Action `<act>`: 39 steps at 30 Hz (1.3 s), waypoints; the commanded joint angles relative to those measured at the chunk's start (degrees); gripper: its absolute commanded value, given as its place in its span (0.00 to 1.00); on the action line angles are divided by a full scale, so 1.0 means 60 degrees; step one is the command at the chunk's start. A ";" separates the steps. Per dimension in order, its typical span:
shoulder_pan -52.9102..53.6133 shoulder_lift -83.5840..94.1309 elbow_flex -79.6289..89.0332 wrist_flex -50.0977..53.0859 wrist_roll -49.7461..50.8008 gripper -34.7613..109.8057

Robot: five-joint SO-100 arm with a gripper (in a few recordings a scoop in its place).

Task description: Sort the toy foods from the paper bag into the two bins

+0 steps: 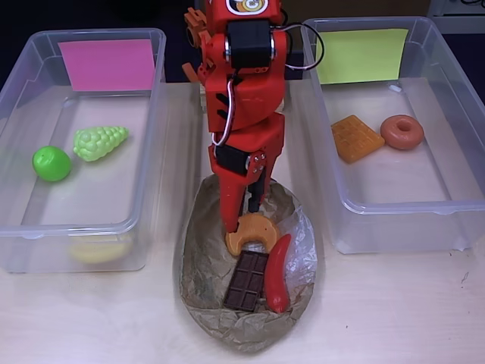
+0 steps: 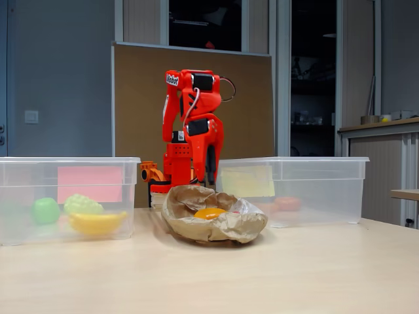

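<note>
The crumpled brown paper bag point(image 1: 198, 262) point(image 2: 229, 226) lies at the table's middle. In it rest an orange croissant point(image 1: 254, 231) point(image 2: 209, 213), a red chili point(image 1: 278, 274) and a dark chocolate bar point(image 1: 247, 280). My red gripper point(image 1: 242, 218) hovers above the bag, its fingers slightly apart over the croissant's upper left edge. The pink-labelled bin point(image 1: 155, 114) point(image 2: 19, 196) holds a green apple point(image 1: 51, 163) point(image 2: 45, 210), light-green grapes point(image 1: 99, 142) point(image 2: 82, 204) and a yellow banana point(image 1: 98, 250) point(image 2: 97, 223). The yellow-green-labelled bin point(image 1: 318, 152) point(image 2: 340, 190) holds an orange waffle point(image 1: 356, 138) and a brown donut point(image 1: 402, 131) point(image 2: 288, 203).
My arm's base point(image 2: 163, 180) stands between the two bins at the back of the table. Open wooden tabletop point(image 1: 394, 311) point(image 2: 262, 275) stretches in front of the bag and bins. A brown board stands behind the arm in the fixed view.
</note>
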 commanded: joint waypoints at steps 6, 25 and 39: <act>-0.0762 0.0044 0.0791 -0.0337 0.0381 0.39; -0.0791 -0.1846 0.1143 -0.1670 0.0015 0.47; -0.0674 -0.2227 -0.0220 -0.0835 -0.0498 0.36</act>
